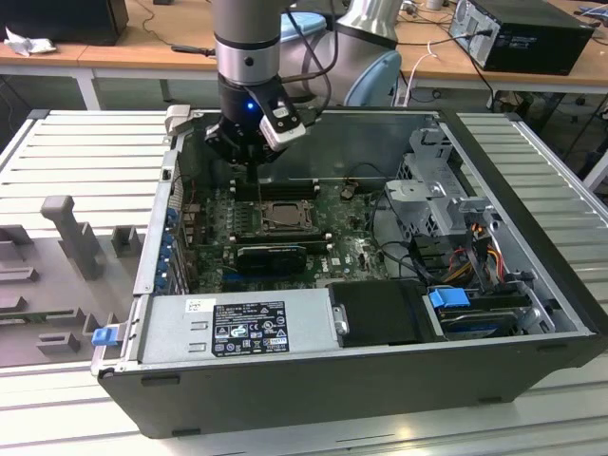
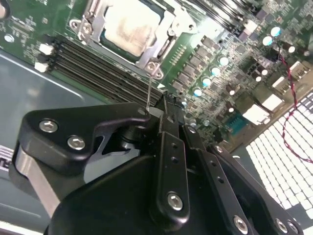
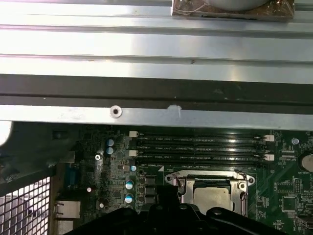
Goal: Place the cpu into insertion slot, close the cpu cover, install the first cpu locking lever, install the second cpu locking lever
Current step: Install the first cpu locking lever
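My pincer (image 1: 249, 163) hangs in the upper middle of the exterior view, inside the open computer case (image 1: 332, 385). Its fingers are drawn together, with a thin locking lever (image 2: 148, 90) just beside the tips. Below, near that view's centre, the cpu (image 2: 131, 25) lies in the insertion slot (image 1: 262, 217), the cpu cover (image 2: 94, 23) down around it.

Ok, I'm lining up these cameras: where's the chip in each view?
Exterior view: chip, middle of the green board.
Second wrist view: chip, next to the memory slots.
First wrist view: chip, next to those slots.
Shared landmark: the memory slots.
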